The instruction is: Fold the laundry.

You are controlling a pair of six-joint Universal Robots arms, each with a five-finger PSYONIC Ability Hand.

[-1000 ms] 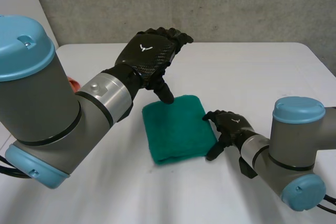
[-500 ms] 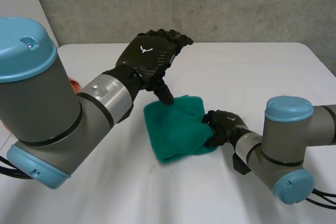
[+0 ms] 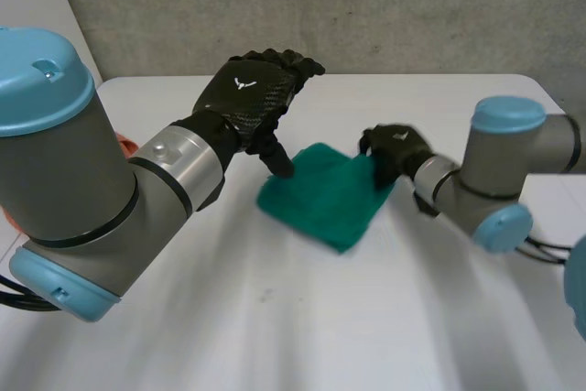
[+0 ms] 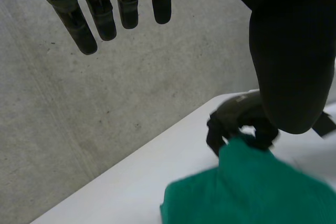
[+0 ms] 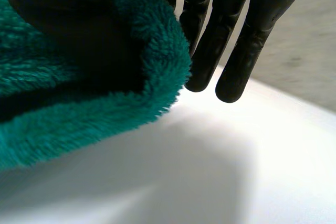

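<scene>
No letters, numbers or labels can be read.

One sign is present: a small white V-shaped emblem [image 3: 243, 82], printed on the dark woven back of the left hand [image 3: 255, 100]. This hand is just beside the green cloth [image 3: 330, 197], at the cloth's left corner. The emblem carries no lettering.

The right hand [image 3: 394, 148], at the cloth's right corner, shows a pale fleck on its back, too blurred to make out.

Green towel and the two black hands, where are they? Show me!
green towel [image 3: 325, 199]: head view, middle of the cloth.
left hand [image 3: 247, 98]: head view, back of the hand.
right hand [image 3: 396, 146]: head view, back of the hand.
</scene>
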